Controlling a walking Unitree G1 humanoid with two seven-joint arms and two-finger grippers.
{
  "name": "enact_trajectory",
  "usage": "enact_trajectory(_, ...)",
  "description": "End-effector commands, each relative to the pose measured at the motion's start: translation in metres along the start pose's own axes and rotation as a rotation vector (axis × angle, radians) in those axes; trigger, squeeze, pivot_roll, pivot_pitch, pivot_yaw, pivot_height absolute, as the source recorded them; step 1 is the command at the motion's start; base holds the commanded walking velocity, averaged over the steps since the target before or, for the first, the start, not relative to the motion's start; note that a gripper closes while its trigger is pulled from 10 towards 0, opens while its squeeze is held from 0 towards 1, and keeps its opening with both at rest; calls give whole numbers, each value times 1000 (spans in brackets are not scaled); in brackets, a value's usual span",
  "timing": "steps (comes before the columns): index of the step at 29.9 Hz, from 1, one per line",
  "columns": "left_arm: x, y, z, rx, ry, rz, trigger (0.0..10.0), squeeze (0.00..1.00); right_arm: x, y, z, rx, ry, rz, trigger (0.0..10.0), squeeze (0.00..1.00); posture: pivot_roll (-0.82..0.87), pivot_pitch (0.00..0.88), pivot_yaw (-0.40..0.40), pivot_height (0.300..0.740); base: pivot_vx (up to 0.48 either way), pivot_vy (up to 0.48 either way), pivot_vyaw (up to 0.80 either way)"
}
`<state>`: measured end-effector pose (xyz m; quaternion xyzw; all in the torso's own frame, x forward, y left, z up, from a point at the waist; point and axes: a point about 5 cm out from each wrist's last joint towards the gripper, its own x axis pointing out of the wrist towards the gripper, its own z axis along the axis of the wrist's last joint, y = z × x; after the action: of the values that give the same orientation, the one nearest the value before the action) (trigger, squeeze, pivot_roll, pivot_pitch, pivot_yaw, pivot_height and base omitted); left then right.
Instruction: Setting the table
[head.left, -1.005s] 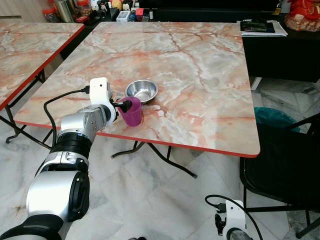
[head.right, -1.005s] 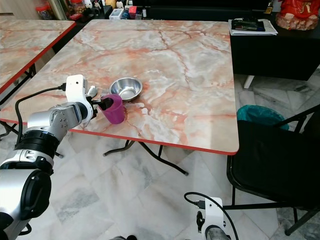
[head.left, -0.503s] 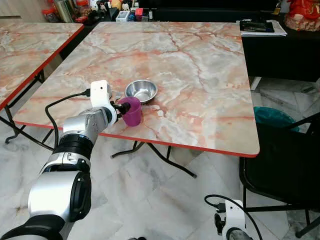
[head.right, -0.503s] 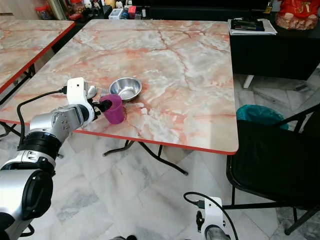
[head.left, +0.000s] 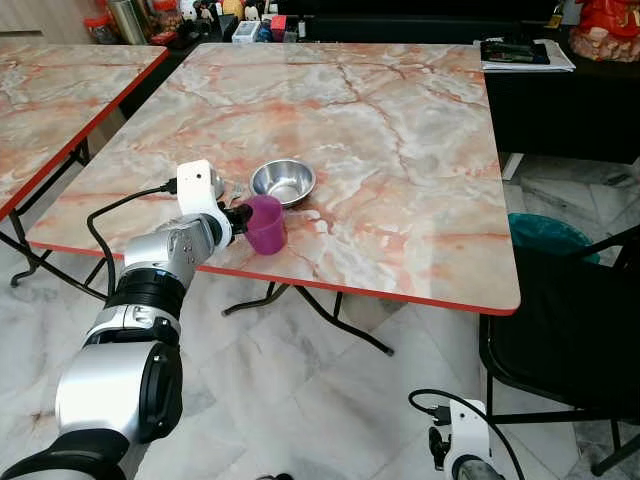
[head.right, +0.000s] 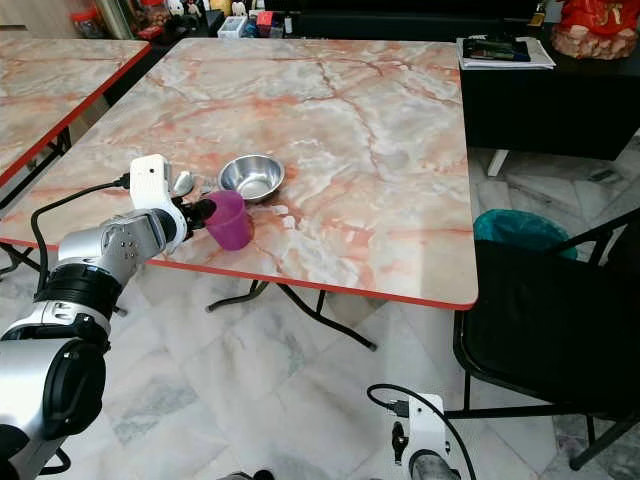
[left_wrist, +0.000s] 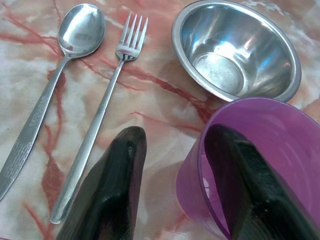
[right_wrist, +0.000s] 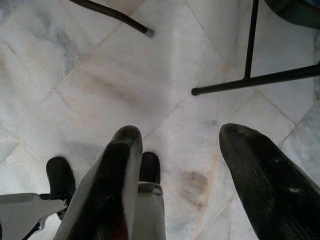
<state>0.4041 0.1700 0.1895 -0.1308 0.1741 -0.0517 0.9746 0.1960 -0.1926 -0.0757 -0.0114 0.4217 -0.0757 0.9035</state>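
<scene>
Left tool (head.left: 243, 213) at the purple cup (head.left: 266, 224), near the counter's (head.left: 420, 170) front edge. Wrist view: one finger (left_wrist: 240, 175) inside the cup, the other (left_wrist: 112, 185) outside with a clear gap to the wall, so the grip looks released, fingers straddling the rim. Over the last second the cup has barely moved and sits upright, base on the counter. Cup now just beside the bowl; spoon (left_wrist: 60, 75) and fork (left_wrist: 107, 105) lie side by side to the bowl's left.

Judgement: cup placement about done; the setting reads bowl, cutlery, cup. Next: draw the inner finger out without tipping the cup.

Right tool (right_wrist: 175, 165) hangs idle over the floor, fingers spread, empty.
</scene>
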Motion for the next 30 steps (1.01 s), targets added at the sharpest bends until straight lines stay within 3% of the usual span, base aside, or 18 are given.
enact_trajectory(1, 0, 1, 0, -28, 9, 1, 0, 0, -1, 2, -5, 9, 15, 0, 10000, 0, -47, 130, 77, 740, 0, 0, 0)
enact_trajectory(21, 0, 3, -1, -53, 5, 14, 0, 0, -1, 0, -6, 11, 22, -2, 10000, 0, -46, 127, 76, 740, 0, 0, 0)
enact_trajectory(30, 0, 1, 1, -53, -43, -8, 0, 0, -1, -2, -7, 10, 28, -5, 10000, 0, -45, 126, 76, 740, 0, 0, 0)
